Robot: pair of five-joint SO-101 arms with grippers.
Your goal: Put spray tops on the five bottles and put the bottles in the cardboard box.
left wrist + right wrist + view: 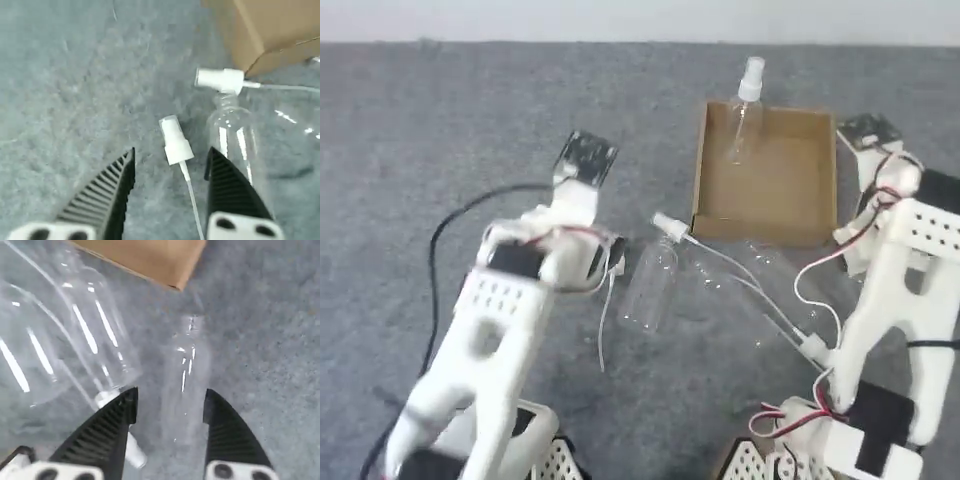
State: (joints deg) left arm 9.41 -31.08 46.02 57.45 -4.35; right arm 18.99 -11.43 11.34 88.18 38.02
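On the grey bench (440,120) we see the cardboard box (760,228) at about two o'clock, open side up. A capped bottle (744,118), already wearing its spray top, lies in the box with its head leaning over the twelve o'clock rim. Just off the box's seven o'clock corner a second spray top (669,225) lies across the mouth of a clear bottle (650,285). That bottle lies flat near the middle of the bench. The top's long tube (750,285) runs off toward four o'clock, outside the bottle. At that bottle's three o'clock more clear bottles (775,270) lie together, too faint for us to count.

The left arm (510,300) stands at eight o'clock. Its wrist view shows the left jaws released, spread wide to either side of a loose spray top (175,142). This top lies on the bench with its thin tube trailing back between them, and neither jaw touches it. The clear bottle's neck is just beside one jaw.

The right arm (895,260) stands at four o'clock. The right jaws are released too, spread on either side of a slim clear bottle (185,385) that lies flat near a corner of the box. Other bottles (60,350) lie just beside it, and a white spray-top piece (131,452) rests by one jaw.
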